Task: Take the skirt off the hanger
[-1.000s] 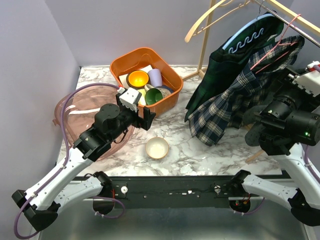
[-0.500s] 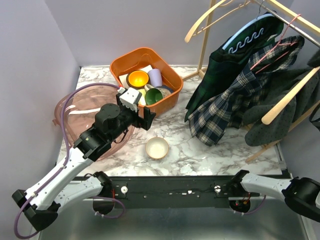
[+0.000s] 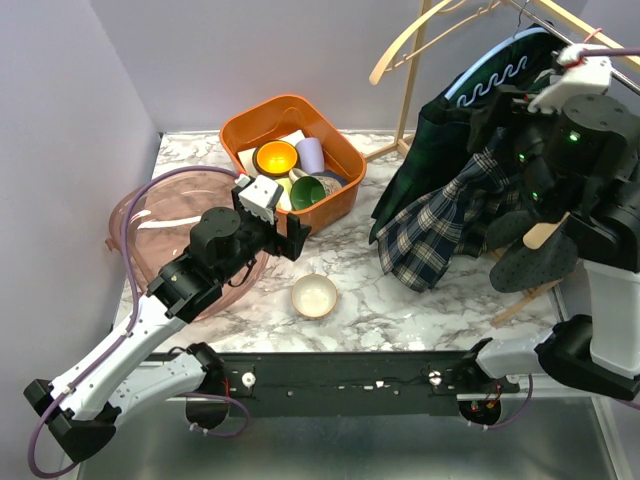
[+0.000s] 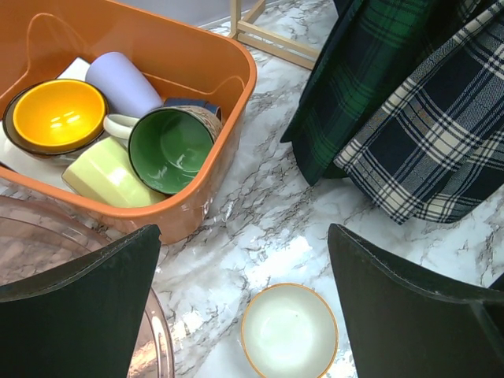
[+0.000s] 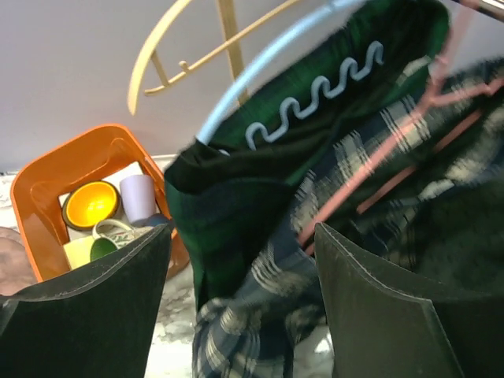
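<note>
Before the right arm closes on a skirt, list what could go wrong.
1. The green skirt and the plaid skirt overlap, so the open right hand could pinch both at once.
2. A hard tug might unhook the blue hanger or tip the wooden rack, which looks light.

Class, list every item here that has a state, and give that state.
green skirt, hanging on the blue hanger
plaid skirt, hanging on the pink hanger
left gripper, open, empty
right gripper, open, facing the skirts
white bowl, upright, empty
green mug, on its side
</note>
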Action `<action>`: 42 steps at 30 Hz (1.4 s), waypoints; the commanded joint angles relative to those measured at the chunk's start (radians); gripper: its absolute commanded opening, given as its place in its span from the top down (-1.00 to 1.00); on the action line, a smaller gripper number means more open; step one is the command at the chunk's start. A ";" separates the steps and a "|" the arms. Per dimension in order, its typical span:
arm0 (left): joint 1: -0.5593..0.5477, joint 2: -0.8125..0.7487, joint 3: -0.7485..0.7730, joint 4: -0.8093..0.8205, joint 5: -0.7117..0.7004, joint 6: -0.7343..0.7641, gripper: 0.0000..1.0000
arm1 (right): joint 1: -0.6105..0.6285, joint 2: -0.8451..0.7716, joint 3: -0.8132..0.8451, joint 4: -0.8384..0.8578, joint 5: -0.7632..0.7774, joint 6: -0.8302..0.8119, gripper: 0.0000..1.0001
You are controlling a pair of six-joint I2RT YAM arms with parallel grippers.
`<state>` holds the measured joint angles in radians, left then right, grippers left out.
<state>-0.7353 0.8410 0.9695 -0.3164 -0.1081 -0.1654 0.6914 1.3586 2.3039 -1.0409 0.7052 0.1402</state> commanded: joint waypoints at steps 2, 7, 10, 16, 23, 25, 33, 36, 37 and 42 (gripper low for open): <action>-0.003 -0.002 0.003 0.002 0.011 0.003 -0.98 | -0.012 -0.130 0.049 -0.205 0.120 0.180 -0.59; -0.003 -0.010 0.003 0.002 0.008 0.001 -0.98 | -0.050 -0.147 0.040 -0.318 0.163 0.228 -0.59; -0.003 -0.019 -0.008 0.005 0.002 0.001 -0.98 | -0.064 -0.203 -0.035 -0.306 0.168 0.249 -0.59; -0.003 -0.016 -0.011 0.005 0.010 -0.002 -0.98 | -0.183 -0.250 -0.193 -0.289 0.093 0.268 -0.59; -0.003 -0.023 -0.017 0.008 0.002 -0.002 -0.98 | -0.345 -0.283 -0.368 -0.206 0.007 0.248 -0.59; -0.003 -0.017 -0.018 0.008 0.002 0.001 -0.98 | -0.354 -0.294 -0.392 -0.150 0.008 0.233 -0.57; -0.003 0.009 -0.012 0.005 0.007 -0.003 -0.98 | -0.363 -0.387 -0.549 0.120 0.003 0.111 -0.12; -0.003 0.021 -0.009 0.004 0.008 -0.005 -0.98 | -0.362 -0.409 -0.541 0.157 0.008 0.081 0.04; -0.003 0.023 -0.009 0.004 0.008 -0.005 -0.98 | -0.362 -0.409 -0.526 0.171 0.002 0.072 0.11; -0.001 0.033 -0.008 0.003 0.013 -0.006 -0.98 | -0.362 -0.378 -0.460 0.171 -0.027 0.021 0.25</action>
<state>-0.7353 0.8692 0.9638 -0.3168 -0.1078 -0.1661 0.3363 0.9558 1.7744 -0.9573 0.7109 0.2359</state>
